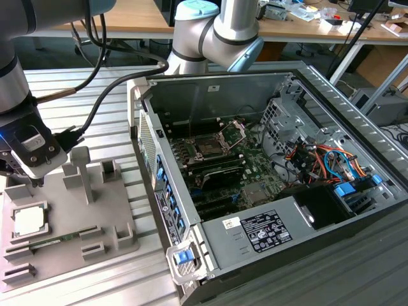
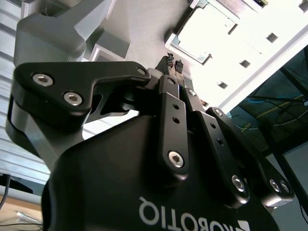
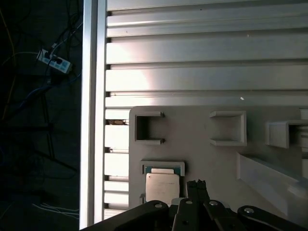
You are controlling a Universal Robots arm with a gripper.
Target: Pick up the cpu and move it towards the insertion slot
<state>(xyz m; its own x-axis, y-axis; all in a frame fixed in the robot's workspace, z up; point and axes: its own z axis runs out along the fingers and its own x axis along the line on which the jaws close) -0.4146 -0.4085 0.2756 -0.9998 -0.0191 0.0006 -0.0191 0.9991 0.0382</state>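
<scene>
Just beside our gripper (image 3: 196,185), jaws pinched together and empty, we find the cpu (image 3: 162,188) lying flat in its holder (image 3: 202,159).

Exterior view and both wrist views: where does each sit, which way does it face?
Exterior view: off the arm, raised, looks down on the grey tray and the open computer case; shows the arm and tool.
First wrist view: on the wrist, looks past the tool at the cpu in the tray.
Second wrist view: close behind the tool, looks along it to the tray.
Shared: tool and tray in all three.
</scene>
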